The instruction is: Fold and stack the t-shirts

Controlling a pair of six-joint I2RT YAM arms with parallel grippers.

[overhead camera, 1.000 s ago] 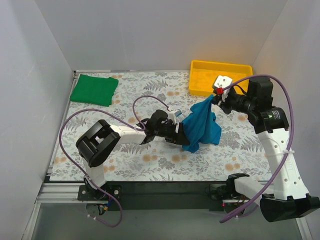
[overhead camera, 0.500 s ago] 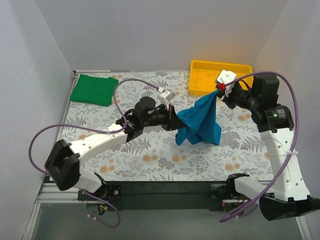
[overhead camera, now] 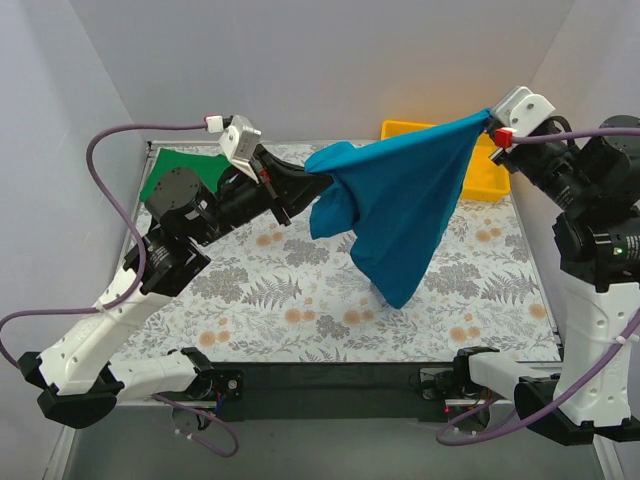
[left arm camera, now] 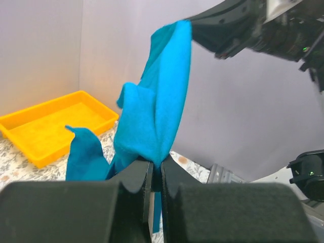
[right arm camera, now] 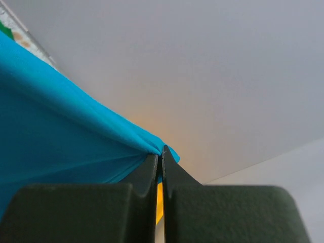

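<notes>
The soft teal-blue cotton t-shirt (overhead camera: 400,205) hangs stretched in the air above the floral-print tabletop (overhead camera: 300,300), light and limp, draping in loose folds. The left claw (overhead camera: 303,180) and right claw (overhead camera: 489,120) each clench a bunched edge. Gripping at the corners would likely spread it flatter. The folded bright green t-shirt (overhead camera: 185,158) lies far-left.
</notes>
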